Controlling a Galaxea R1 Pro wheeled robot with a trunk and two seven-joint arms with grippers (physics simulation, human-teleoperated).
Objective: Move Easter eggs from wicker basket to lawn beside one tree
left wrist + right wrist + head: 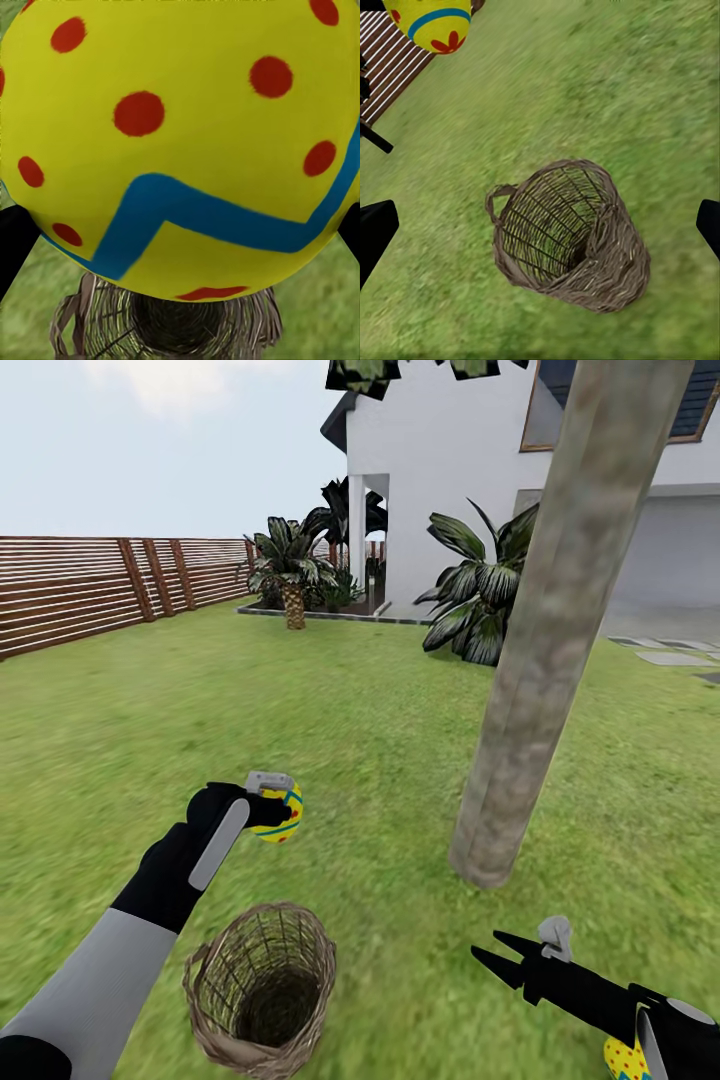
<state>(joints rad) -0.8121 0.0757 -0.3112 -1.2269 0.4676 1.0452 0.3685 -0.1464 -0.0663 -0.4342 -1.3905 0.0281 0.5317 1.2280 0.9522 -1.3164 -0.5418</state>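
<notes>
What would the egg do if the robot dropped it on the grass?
It would probably roll a little: the egg is round and smooth. The flat lawn might stop it soon. It looks slippery too, so the left gripper holding it could lose it.

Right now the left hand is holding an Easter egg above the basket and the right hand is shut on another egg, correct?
Not quite. The right hand is open and holds nothing: the head view shows its fingers spread. The right wrist view also shows them wide apart over the wicker basket. The rest stands: the left hand holds an Easter egg above the basket.
</notes>
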